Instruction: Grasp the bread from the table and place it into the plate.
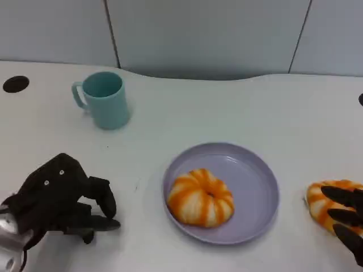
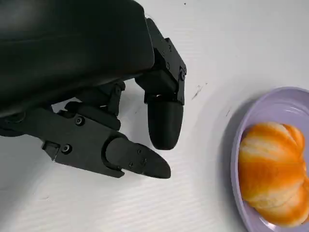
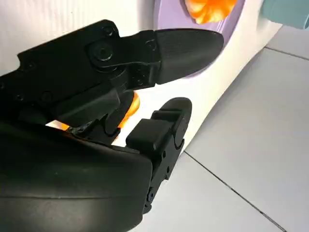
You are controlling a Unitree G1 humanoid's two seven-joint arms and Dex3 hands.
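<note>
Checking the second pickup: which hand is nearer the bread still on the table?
Right. The right hand overlaps that bread; the left hand sits left of the plate.

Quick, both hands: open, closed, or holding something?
Left hand: nearly closed, holding nothing, over the white table.
Right hand: fingers over the orange-striped round bread; grip cannot be told.

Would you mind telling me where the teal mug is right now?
In the head view the teal mug stands upright at the table's far left, beyond the left hand and up-left of the purple plate.
</note>
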